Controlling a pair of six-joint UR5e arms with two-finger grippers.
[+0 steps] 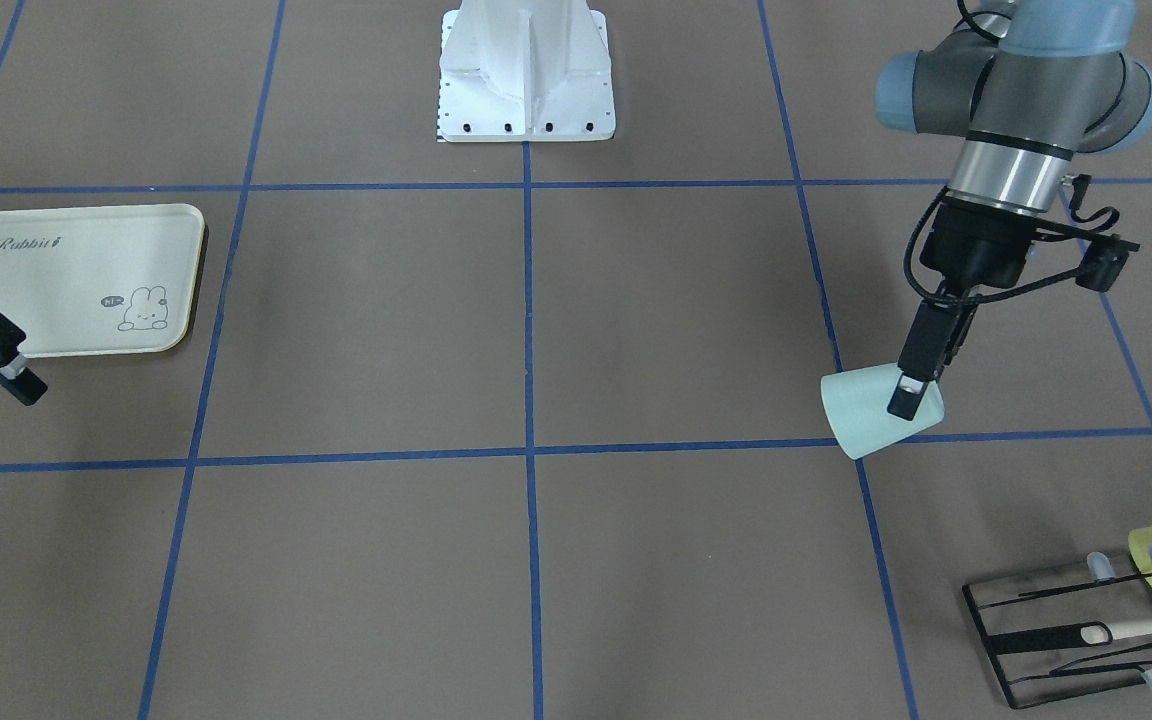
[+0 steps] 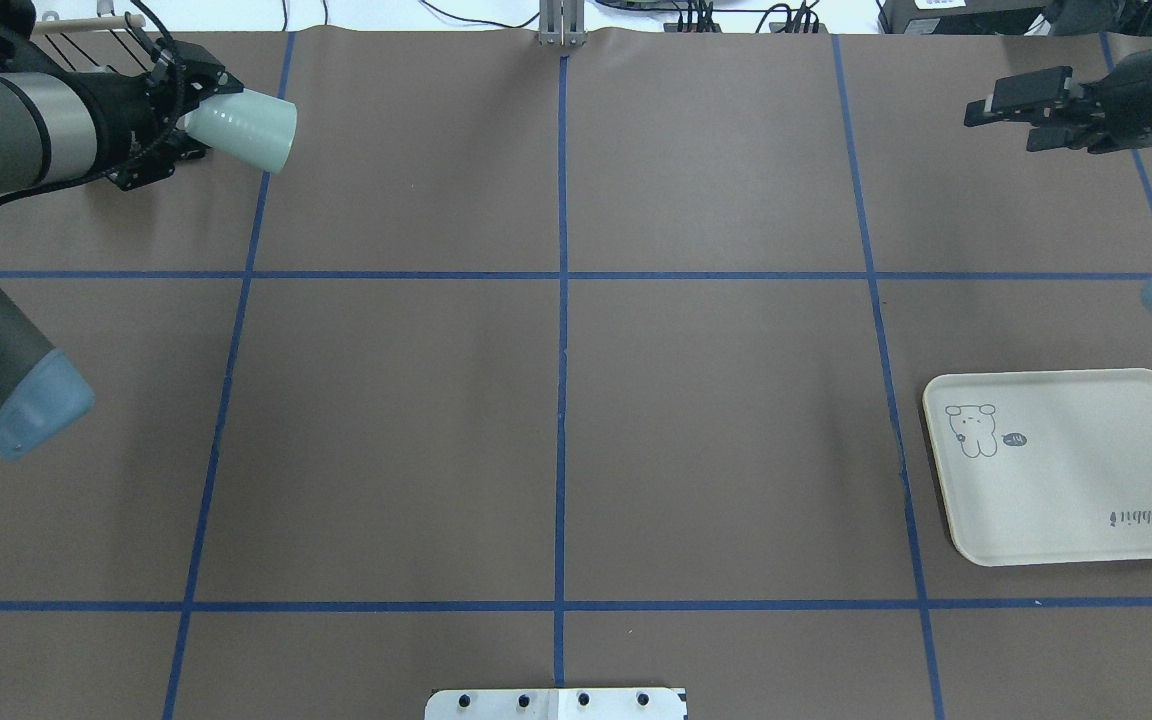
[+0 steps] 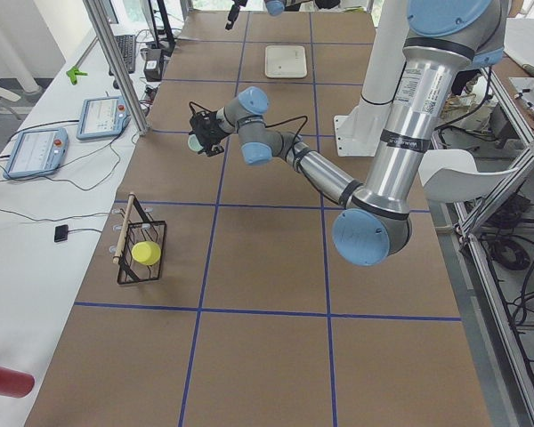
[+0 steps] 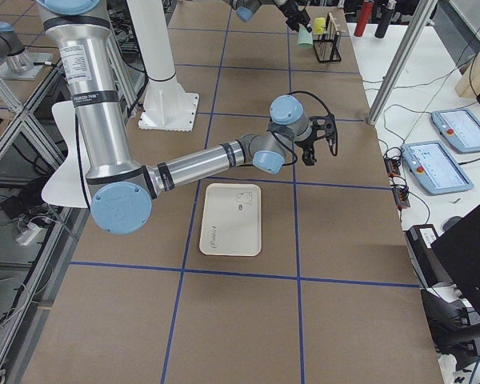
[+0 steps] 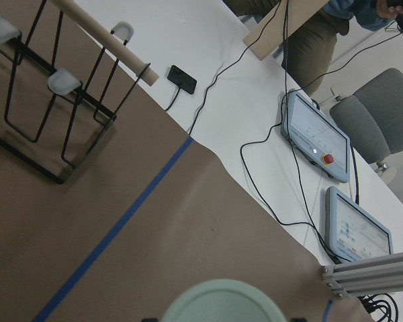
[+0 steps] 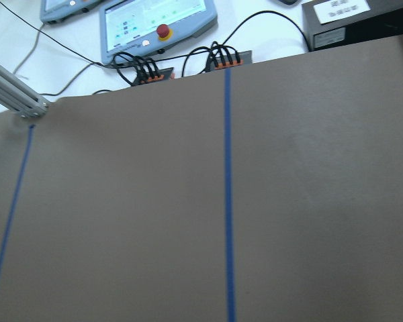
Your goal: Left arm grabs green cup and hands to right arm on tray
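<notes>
grab looks done: left gripper (image 1: 911, 396) is clenched on the narrow end of the green cup (image 1: 868, 412). cup is tipped sideways and apparently off the desk, not far from the wire rack (image 1: 1056, 630) on the robot's left side. right gripper (image 2: 1004, 114) hangs w/ jaws spread, grasping nothing, near the tray (image 2: 1086, 500) on the opposite side, well apart from the cup. we judge approx. a third done. left to do: carry across, hand-over to right arm, then cup onto tray.
</notes>
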